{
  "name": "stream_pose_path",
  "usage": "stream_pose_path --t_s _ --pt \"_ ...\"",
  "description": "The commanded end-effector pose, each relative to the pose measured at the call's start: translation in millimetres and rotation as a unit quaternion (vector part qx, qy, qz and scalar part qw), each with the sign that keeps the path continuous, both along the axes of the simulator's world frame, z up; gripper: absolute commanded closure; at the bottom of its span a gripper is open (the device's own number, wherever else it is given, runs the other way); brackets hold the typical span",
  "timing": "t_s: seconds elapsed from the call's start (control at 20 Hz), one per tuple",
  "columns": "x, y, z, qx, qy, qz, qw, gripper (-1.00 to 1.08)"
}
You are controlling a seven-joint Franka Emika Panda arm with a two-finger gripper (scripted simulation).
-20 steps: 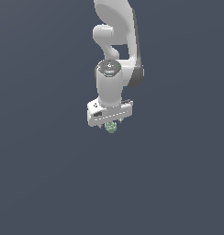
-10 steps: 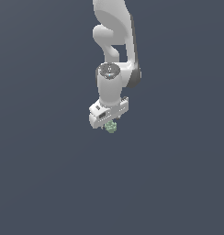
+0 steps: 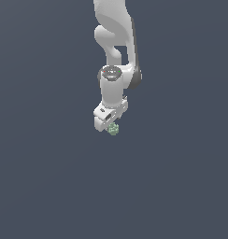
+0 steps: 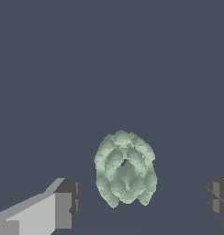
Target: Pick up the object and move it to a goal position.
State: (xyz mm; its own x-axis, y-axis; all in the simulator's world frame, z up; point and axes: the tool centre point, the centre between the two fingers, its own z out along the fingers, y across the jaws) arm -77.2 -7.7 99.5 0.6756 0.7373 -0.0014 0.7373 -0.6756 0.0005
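The object [image 3: 113,129] is a small pale green bumpy blob resting on the dark grey floor, directly under the white gripper head. In the wrist view the object [image 4: 125,169] lies between the two fingers, with a clear gap on each side. My gripper [image 3: 110,124] stands open around it; in the wrist view the gripper [image 4: 141,200] shows one grey fingertip [image 4: 68,202] on one side and the other fingertip [image 4: 218,196] at the frame's edge. Neither pad touches the blob.
The white arm [image 3: 117,42] comes down from the top of the exterior view. Around it is only a plain dark grey surface [image 3: 50,177].
The gripper head has turned a little about its vertical axis and shifted slightly. The green object has stayed in the same spot.
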Motion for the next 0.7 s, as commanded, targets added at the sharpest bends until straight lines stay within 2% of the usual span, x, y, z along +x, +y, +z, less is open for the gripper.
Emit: stream_pose_path --t_s 0.0,0.65 --pt "-3.5 0.3 -2.6 0.000 0.000 0.019 0.9998 -0.92" --pt "-8.0 0.7 -10.4 0.001 0.000 0.040 0.9992 -0.92"
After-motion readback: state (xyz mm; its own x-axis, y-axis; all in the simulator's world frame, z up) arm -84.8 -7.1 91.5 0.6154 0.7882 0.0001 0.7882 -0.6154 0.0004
